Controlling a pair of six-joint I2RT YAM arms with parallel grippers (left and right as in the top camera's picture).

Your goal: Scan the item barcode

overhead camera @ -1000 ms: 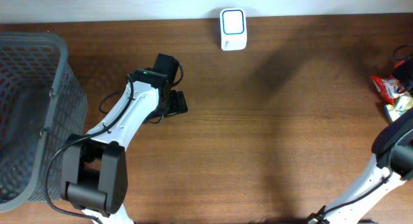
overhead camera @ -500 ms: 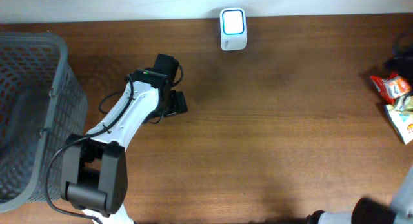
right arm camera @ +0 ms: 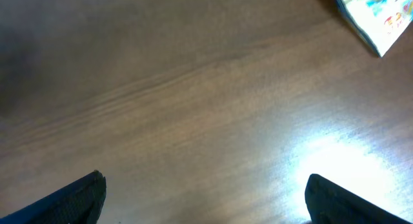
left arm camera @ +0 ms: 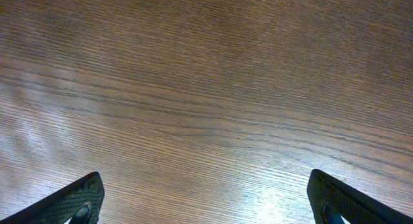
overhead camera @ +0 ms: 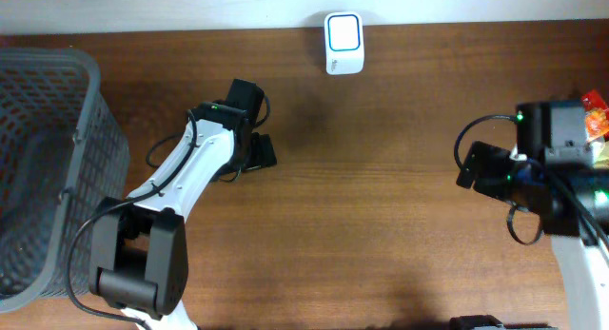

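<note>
At right edge of desk [overhead camera: 381, 225], item pack [right arm camera: 371, 17] is lying ahead-right of my right fingers [right arm camera: 77, 198], wide open, holding nothing. My left fingers [left arm camera: 77, 201], open and empty too, are sitting far off.

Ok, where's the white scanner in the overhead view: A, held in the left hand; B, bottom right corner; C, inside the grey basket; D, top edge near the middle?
D: the white scanner sits at the table's top edge, right of the grey basket.

Soft, even light overhead; white glare on the table [right arm camera: 193, 88] (strongest in right wrist view).
</note>
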